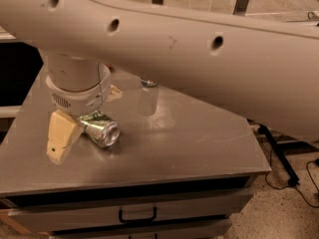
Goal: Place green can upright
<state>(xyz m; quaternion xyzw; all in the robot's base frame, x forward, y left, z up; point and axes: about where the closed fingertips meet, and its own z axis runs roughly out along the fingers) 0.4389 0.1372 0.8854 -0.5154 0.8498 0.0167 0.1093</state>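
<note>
The green can (97,126) lies on its side on the left part of the grey table (199,148). Its shiny silver end faces the front right. My gripper (70,133) hangs from the wide white wrist directly above and to the left of the can, its cream tip held above the table surface beside the can's left side. The wrist hides the far end of the can. I cannot tell whether the gripper touches the can.
A slim silver can (148,97) stands upright behind the green can, near the table's middle. My large white arm (199,59) spans the upper view and hides the table's back. Drawers (137,215) are below the front edge. Cables (299,183) lie on the floor at right.
</note>
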